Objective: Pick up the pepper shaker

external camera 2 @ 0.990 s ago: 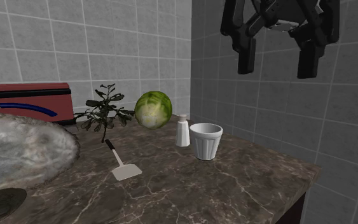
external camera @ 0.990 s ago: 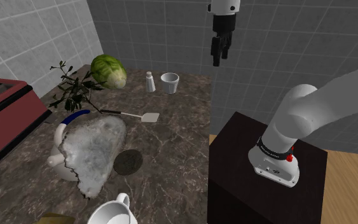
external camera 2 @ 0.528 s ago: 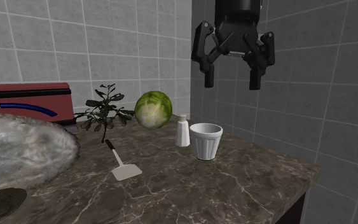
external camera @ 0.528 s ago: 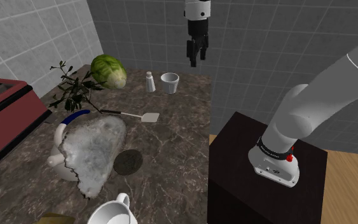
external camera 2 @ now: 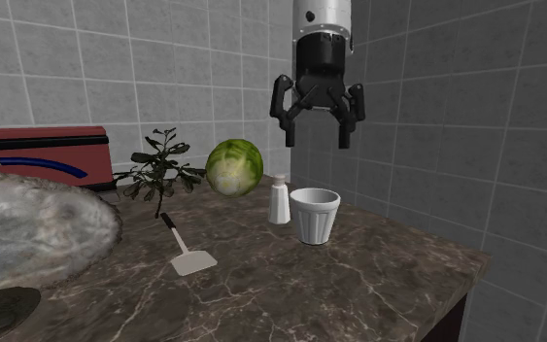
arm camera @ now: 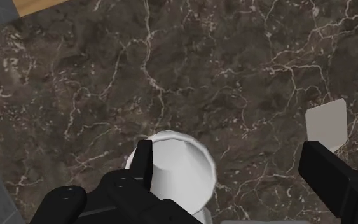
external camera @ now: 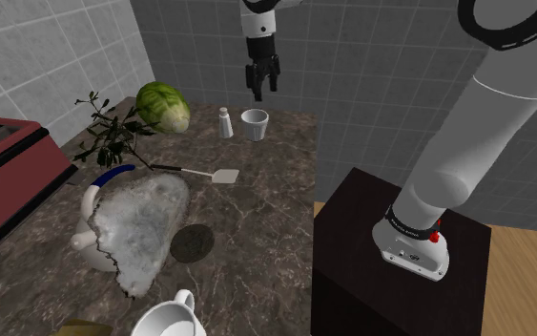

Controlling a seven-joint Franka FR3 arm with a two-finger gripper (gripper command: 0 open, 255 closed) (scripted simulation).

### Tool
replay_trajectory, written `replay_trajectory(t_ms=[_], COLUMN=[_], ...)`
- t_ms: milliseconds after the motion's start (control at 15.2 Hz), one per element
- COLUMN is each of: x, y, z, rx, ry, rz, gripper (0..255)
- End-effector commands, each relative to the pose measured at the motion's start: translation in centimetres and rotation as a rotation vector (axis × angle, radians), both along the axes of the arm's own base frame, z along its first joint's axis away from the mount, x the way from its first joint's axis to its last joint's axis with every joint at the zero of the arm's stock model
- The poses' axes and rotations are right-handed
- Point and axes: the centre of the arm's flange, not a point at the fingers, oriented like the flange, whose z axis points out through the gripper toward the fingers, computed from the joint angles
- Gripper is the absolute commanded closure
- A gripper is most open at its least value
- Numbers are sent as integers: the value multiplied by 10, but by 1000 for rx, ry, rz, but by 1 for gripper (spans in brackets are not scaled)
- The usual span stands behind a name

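Hovering at upper centre, the claw (external camera: 262, 84) gapes wide above the white cup (external camera: 254, 124). The pepper shaker (external camera: 224, 123) stands just beside it.

In the shoulder view, the cup (external camera: 254, 124) stood just beside the shaker (external camera: 225, 123) at its 3 o'clock, crowding that flank. The cabbage (external camera: 163, 106) lay near at 9 o'clock, and the wall (external camera: 209, 48) was close at 12. Bare tabletop (external camera: 257, 210) opened toward 6. The gripper (external camera: 262, 94) hung high over the cup, with open air above the shaker.
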Motion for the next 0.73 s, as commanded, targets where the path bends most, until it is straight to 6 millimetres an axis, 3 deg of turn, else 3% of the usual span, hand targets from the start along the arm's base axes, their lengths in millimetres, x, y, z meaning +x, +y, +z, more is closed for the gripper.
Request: replay_trajectory(t_ms=[0, 660], x=[26, 152], y=[5, 34], z=[-9, -52], rx=[-1, -6], ry=[6, 35], rz=[6, 34], gripper=[0, 0])
